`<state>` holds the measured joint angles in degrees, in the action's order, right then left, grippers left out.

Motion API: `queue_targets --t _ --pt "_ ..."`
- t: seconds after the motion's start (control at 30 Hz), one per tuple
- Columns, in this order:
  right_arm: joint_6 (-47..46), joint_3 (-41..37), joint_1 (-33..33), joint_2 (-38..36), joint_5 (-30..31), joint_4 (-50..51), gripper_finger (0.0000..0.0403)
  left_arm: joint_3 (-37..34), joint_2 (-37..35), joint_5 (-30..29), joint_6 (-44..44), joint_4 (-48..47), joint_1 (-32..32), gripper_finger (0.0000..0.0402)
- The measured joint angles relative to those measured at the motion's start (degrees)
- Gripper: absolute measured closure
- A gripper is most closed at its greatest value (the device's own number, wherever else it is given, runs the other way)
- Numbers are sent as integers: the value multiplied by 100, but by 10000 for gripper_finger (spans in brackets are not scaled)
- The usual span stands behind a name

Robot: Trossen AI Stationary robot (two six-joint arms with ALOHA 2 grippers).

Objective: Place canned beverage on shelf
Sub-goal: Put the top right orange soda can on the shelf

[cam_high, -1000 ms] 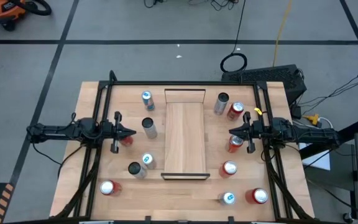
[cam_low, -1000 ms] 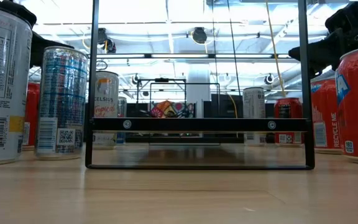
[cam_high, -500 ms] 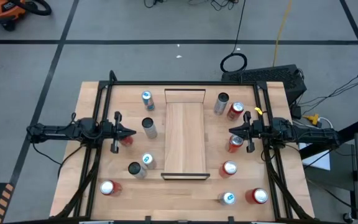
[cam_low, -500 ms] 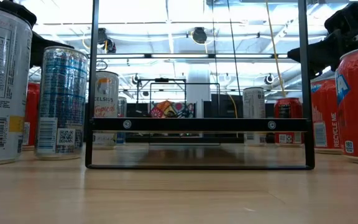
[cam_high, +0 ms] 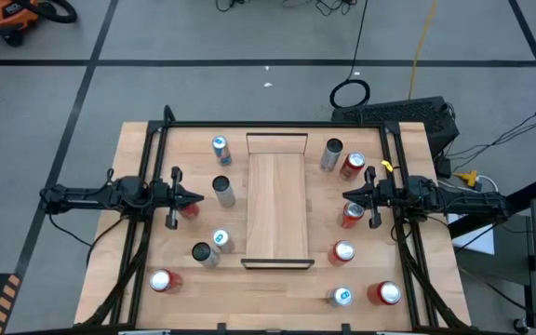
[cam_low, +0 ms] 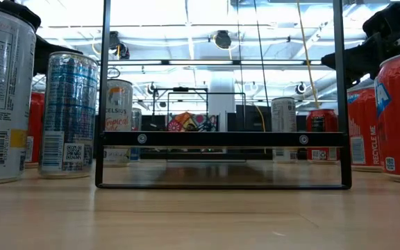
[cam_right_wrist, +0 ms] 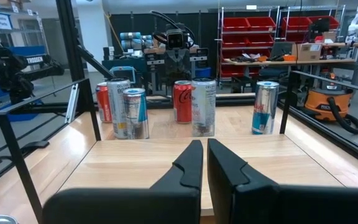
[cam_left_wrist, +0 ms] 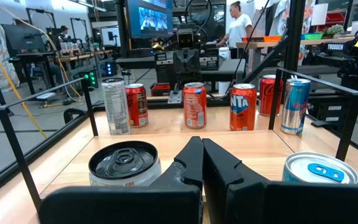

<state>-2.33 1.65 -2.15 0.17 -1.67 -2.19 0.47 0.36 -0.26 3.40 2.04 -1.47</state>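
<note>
The shelf, a long light-wood board with a low lip at each short end, lies in the middle of the table with nothing on it. Several beverage cans stand upright on either side of it. At the left are a dark-topped silver can and a blue-tabbed can. At the right are red cans. My left gripper hovers shut at the shelf's left, pointing level toward it. My right gripper hovers shut at its right, facing it. Neither holds a can.
Black rails frame the tabletop along its far edge and sides. More cans stand near the front corners and at the back. A red can stands just below my left gripper. People show in the room beyond.
</note>
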Motion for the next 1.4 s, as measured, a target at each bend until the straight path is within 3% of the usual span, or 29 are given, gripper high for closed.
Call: queue_targets --t 0.77,1.4 --pt "175 22 0 1 -7 32 403 0 -1 1 0 0 0 401" --pt "151 1159 0 71 -5 424 403 1 -1 1 0 0 0 401"
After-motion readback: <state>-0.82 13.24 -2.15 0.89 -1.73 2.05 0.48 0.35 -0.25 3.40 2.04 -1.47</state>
